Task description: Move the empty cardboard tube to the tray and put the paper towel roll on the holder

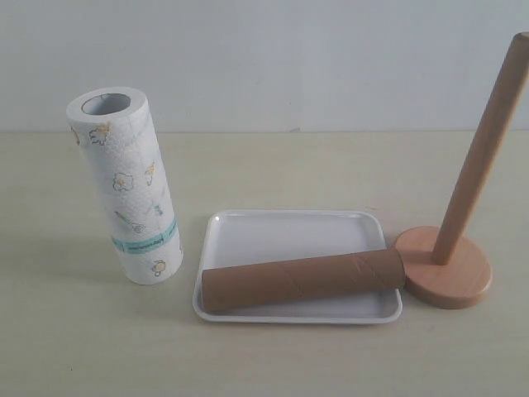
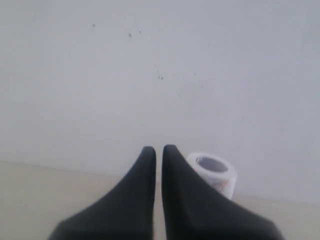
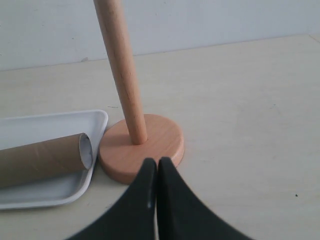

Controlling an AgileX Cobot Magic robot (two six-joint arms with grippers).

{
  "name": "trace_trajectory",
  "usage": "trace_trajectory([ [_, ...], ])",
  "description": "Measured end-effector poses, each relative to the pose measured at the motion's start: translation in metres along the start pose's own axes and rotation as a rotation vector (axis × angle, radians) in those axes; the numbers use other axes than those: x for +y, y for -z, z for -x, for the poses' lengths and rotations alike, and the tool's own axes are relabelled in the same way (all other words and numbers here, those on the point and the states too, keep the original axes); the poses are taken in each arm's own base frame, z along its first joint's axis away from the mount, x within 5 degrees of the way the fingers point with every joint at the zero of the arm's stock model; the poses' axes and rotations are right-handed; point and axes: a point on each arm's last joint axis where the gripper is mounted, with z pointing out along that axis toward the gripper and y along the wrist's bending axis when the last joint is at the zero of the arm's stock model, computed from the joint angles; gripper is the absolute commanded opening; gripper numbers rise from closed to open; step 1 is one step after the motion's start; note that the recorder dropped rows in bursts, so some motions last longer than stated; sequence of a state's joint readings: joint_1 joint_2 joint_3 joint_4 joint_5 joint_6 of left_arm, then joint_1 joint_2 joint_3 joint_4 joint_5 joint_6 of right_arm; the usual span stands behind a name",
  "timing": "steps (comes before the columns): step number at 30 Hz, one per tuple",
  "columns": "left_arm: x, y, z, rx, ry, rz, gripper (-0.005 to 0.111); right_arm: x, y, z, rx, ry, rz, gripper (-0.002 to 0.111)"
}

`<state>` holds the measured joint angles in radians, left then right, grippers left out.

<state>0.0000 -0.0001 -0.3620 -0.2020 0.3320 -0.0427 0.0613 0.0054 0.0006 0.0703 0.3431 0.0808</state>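
The empty cardboard tube (image 1: 302,280) lies on its side along the near rim of the white tray (image 1: 281,231), its right end overhanging toward the holder; the tube (image 3: 40,157) and the tray (image 3: 55,125) also show in the right wrist view. The paper towel roll (image 1: 126,186) stands upright on the table at the left, and its top (image 2: 212,170) peeks out behind my left gripper (image 2: 158,149), which is shut and empty. The wooden holder (image 1: 450,265) stands bare to the right of the tray. My right gripper (image 3: 157,161) is shut and empty, high above the table and well back from the holder's disc base (image 3: 142,145).
A pale wall runs behind the light wooden table (image 1: 289,165). Neither arm shows in the exterior view.
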Motion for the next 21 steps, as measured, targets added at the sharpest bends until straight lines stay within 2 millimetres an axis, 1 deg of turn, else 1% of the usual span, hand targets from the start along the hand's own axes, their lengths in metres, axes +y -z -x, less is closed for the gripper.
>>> trace_trajectory([
  [6,-0.002,0.002,0.013,-0.123,0.022,-0.013,0.004,0.0,0.0,0.0,0.0,0.0,0.0,0.0],
  [11,-0.003,0.006,0.03,-0.287,0.115,-0.04,0.004,0.0,0.0,0.0,0.0,0.0,0.0,0.0],
  [14,-0.003,0.009,0.039,-0.385,0.138,-0.043,0.004,0.0,0.0,0.0,0.0,0.0,0.0,0.0],
  [18,-0.003,0.017,0.056,-0.541,0.142,-0.045,0.004,0.0,0.0,0.0,0.0,0.0,0.0,0.0],
  [20,-0.005,0.015,0.067,-0.562,0.114,-0.044,0.004,0.0,0.0,0.0,0.0,0.0,0.0,0.0],
  [21,-0.006,0.01,0.071,-0.547,0.094,-0.037,0.004,0.0,0.0,0.0,0.0,0.0,0.0,0.0],
])
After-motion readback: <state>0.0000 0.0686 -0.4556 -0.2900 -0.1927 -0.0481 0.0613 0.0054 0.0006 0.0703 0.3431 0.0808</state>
